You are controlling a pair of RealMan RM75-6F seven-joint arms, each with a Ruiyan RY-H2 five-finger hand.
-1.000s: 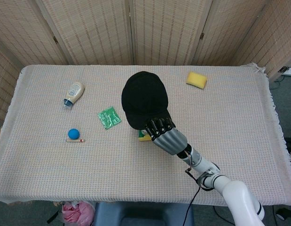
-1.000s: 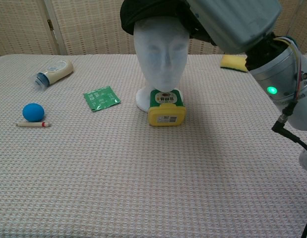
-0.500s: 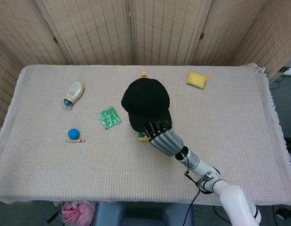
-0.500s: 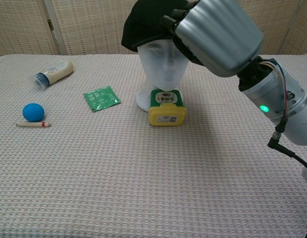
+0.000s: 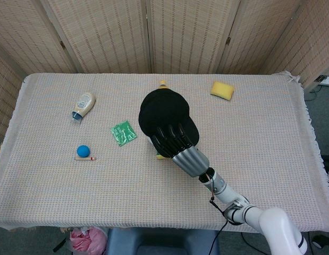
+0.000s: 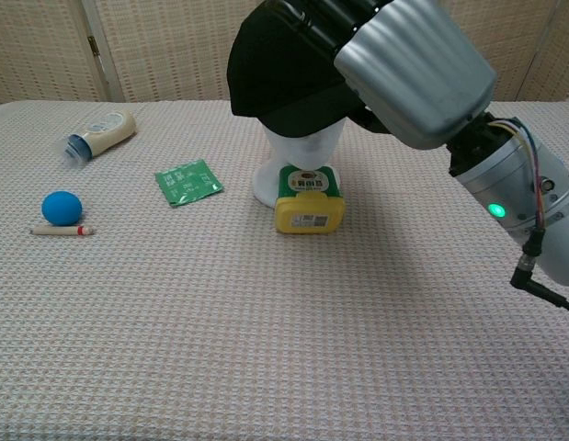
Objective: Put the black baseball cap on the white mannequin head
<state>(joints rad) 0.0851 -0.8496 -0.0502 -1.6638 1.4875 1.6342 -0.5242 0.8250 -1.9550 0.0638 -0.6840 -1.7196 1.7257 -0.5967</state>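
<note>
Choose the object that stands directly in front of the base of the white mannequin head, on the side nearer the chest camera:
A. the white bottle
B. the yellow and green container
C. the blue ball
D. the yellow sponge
B: in the chest view the yellow and green container sits right against the base of the white mannequin head.

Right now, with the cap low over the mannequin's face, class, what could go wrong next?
1. The black baseball cap hides most of the white mannequin head; it may end up crooked or slide off when released.
2. The right hand presses from above on the cap; the head could tip on its narrow base.
3. The yellow-green container sits against the base and could be knocked.
</note>
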